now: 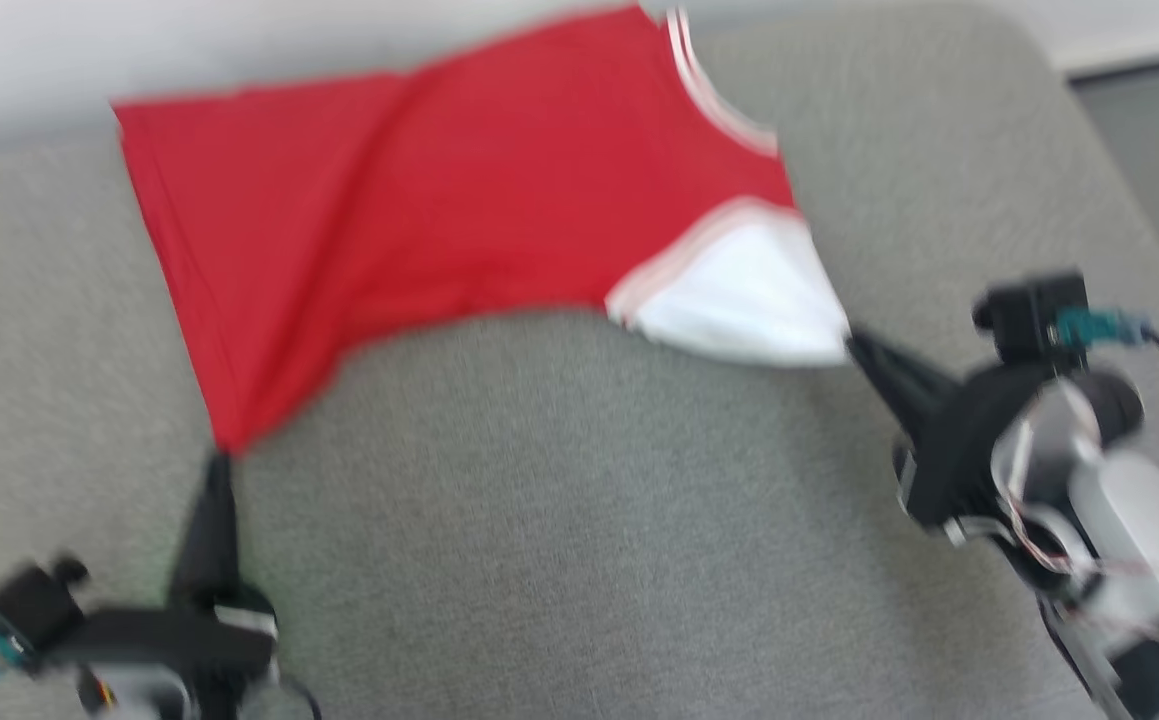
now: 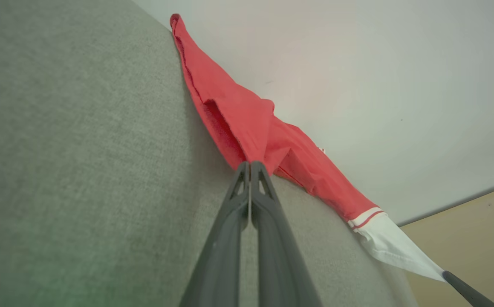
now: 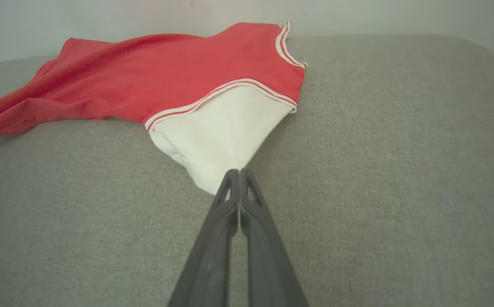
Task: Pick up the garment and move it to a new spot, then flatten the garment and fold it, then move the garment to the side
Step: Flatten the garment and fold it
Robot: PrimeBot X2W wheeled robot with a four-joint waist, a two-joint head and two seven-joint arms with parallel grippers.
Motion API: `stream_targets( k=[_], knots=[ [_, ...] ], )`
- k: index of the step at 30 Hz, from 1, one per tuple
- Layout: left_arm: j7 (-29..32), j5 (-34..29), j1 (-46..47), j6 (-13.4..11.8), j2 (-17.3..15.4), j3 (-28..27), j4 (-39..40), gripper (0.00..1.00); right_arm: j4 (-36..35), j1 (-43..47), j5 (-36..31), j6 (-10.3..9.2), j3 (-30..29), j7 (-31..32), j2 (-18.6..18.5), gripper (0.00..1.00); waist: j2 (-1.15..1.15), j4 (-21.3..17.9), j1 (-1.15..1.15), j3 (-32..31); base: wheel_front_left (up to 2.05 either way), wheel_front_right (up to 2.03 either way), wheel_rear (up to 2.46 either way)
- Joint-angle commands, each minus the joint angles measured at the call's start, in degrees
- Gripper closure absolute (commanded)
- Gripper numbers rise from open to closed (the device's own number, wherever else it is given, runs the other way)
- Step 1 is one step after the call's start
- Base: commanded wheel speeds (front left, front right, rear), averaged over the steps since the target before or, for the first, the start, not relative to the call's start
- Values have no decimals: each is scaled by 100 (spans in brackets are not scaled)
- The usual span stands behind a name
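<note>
My left pincer is clamped shut on a red corner of the garment; my right pincer is clamped shut on the tip of its white sleeve; the garment lies spread across the far part of the grey fabric surface, its near edge drawn to a point at each pincer; the head view is blurred.

red garment, white sleeve, stretched over grey cushion
</note>
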State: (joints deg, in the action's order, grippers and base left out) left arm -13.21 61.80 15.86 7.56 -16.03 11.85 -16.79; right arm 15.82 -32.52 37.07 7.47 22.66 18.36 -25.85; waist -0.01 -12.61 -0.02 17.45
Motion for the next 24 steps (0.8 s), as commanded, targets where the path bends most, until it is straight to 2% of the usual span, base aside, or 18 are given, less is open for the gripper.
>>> stream_targets(
  k=[1,7,13,15,21,24],
  knots=[
    [107,158,-371,-22,52,73,-200,100,-138,280,123,3,-78,186,-103,100,1,143,2,-901,0,0,0],
    [187,403,-923,-19,-25,238,-274,100,-949,1547,501,3,-612,1296,-367,100,1,159,2,-1471,0,0,0],
    [217,498,-1422,-36,-205,237,-306,100,-1856,2740,732,3,-1208,2499,-387,100,1,113,2,-1714,0,0,0],
    [223,458,-1649,-137,-356,174,-321,100,-2223,3156,620,3,-1526,2751,-311,100,1,93,2,-1711,0,0,0],
    [561,635,-2106,-264,-499,234,-61,100,-2571,3708,528,3,-1783,3045,-23,100,1,125,2,-1672,0,0,0],
    [830,535,-2361,-474,-678,353,104,100,-2652,4044,515,3,-1901,3313,-4,100,1,199,2,-1664,0,0,0]
  ],
)
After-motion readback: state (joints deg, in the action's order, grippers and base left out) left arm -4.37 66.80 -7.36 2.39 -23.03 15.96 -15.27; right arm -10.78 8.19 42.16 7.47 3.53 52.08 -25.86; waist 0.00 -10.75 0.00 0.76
